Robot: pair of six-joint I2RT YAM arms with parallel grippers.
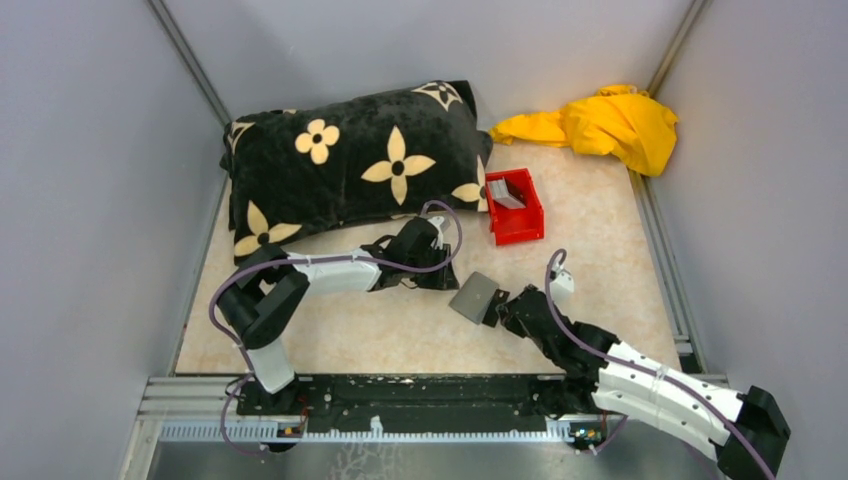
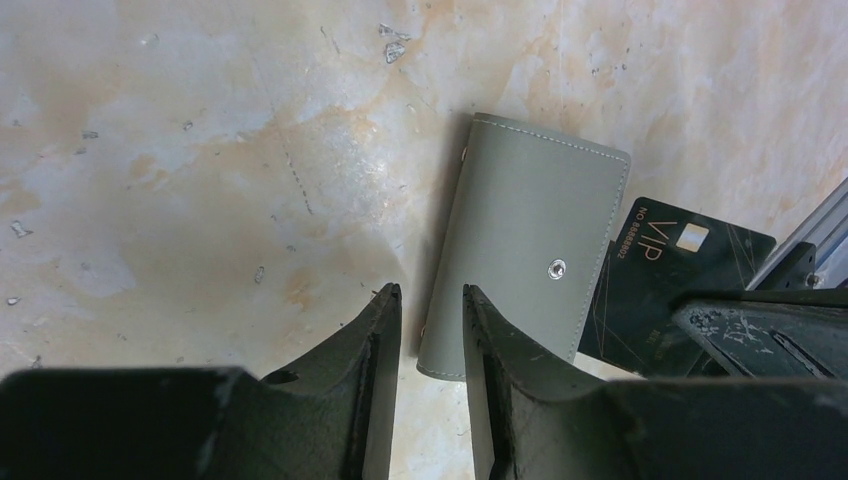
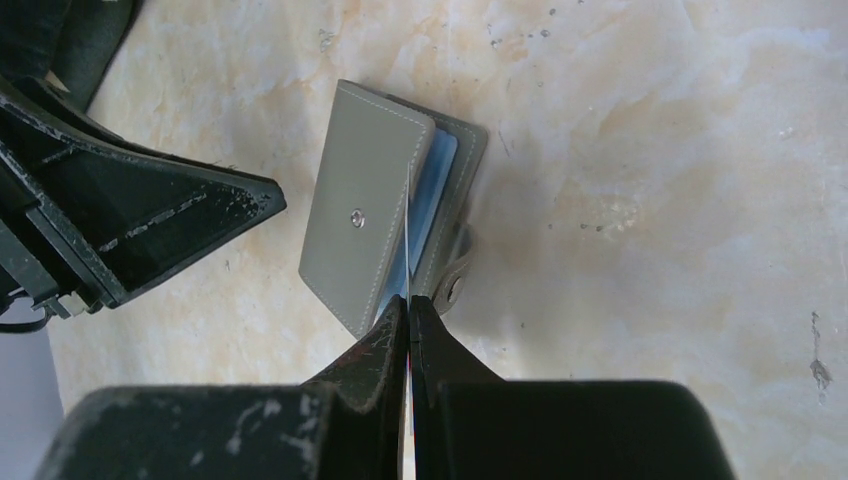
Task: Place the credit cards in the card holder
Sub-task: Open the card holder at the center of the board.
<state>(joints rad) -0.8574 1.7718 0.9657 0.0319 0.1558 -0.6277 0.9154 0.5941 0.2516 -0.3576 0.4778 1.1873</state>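
Note:
The grey card holder (image 1: 474,297) lies mid-table between both arms, slightly open, blue lining (image 3: 432,195) showing. My right gripper (image 3: 409,300) is shut on a black credit card (image 2: 660,275) marked VIP. In the right wrist view that card (image 3: 409,235) shows edge-on, its front end between the holder's flaps (image 3: 365,220). My left gripper (image 2: 432,292) is open, fingertips astride the near left edge of the holder (image 2: 530,250), with a gap showing on each side. In the top view the left gripper (image 1: 440,272) is just left of the holder and the right gripper (image 1: 497,308) just right of it.
A red bin (image 1: 527,222) with more grey cards (image 1: 505,195) stands behind the holder. A black flowered pillow (image 1: 350,165) fills the back left and a yellow cloth (image 1: 600,125) the back right corner. Grey walls close in both sides.

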